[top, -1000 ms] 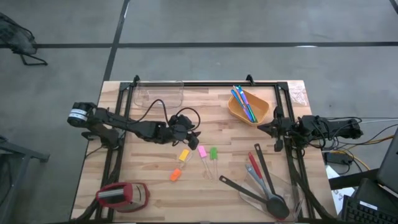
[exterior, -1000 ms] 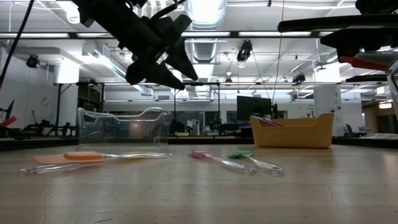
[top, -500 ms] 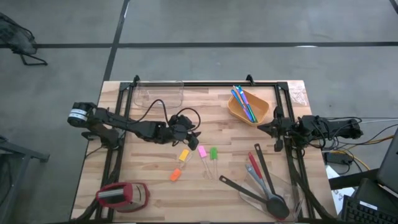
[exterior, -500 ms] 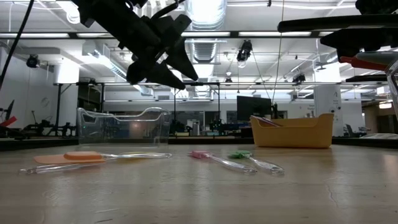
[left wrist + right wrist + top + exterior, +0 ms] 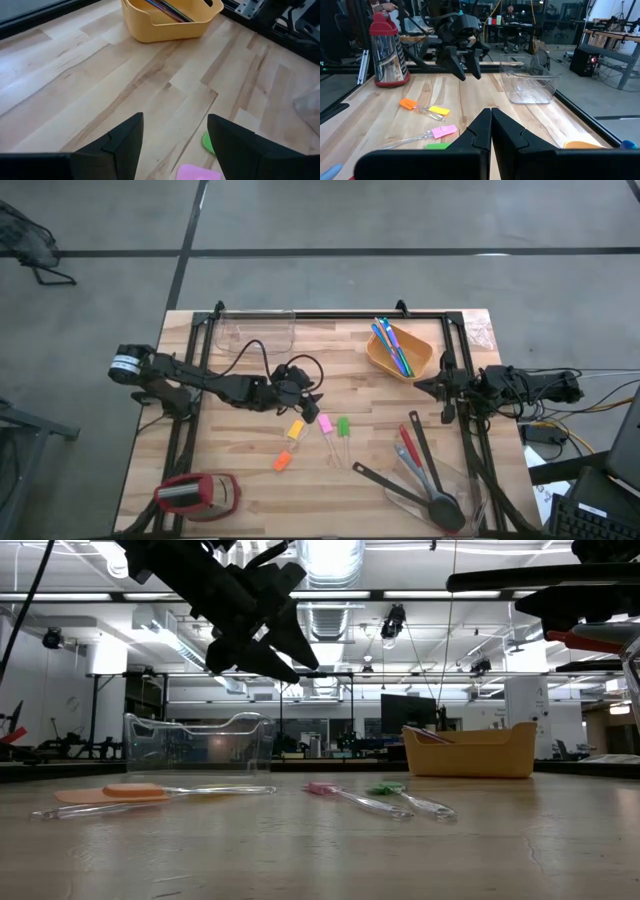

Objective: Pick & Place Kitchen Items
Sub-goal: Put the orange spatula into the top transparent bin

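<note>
Nothing has moved since before. On the desk (image 5: 240,490), the left end effector (image 5: 312,404) hangs with fingers apart, holding nothing, over the middle. The right end effector (image 5: 420,387) waits clenched by the right edge. Black spoons (image 5: 425,490) lie near the front right corner; the pink piece (image 5: 325,423) lies mid-desk.

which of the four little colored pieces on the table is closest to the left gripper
The pink piece. It lies just ahead of the open left gripper, with the yellow close beside it, the green farther right and the orange farthest off.

Bright overhead light, ceiling glare
</note>
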`<action>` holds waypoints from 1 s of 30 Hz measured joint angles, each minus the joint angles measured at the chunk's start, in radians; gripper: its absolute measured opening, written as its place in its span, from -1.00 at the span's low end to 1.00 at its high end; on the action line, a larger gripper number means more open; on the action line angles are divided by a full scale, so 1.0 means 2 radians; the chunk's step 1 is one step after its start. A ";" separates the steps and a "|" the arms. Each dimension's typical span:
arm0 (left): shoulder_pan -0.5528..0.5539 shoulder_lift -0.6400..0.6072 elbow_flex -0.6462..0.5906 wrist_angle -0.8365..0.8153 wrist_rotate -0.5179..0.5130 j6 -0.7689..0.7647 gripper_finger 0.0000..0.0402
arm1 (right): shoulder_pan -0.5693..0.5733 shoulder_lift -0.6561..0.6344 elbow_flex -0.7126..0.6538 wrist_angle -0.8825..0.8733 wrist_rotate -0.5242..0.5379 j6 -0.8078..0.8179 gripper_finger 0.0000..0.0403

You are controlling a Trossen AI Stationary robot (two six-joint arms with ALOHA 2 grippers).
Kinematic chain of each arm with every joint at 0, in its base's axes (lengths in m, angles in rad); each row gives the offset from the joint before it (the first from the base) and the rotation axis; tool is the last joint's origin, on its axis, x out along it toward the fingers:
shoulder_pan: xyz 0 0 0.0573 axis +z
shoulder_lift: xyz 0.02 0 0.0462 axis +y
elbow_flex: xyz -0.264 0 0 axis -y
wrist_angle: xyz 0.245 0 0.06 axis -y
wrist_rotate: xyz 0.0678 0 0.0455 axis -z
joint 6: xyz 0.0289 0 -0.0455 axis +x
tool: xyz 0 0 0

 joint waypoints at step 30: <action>0.006 0.012 0.005 -0.081 0.094 -0.104 0.10 | 0.000 0.000 0.000 0.000 0.000 0.000 -0.96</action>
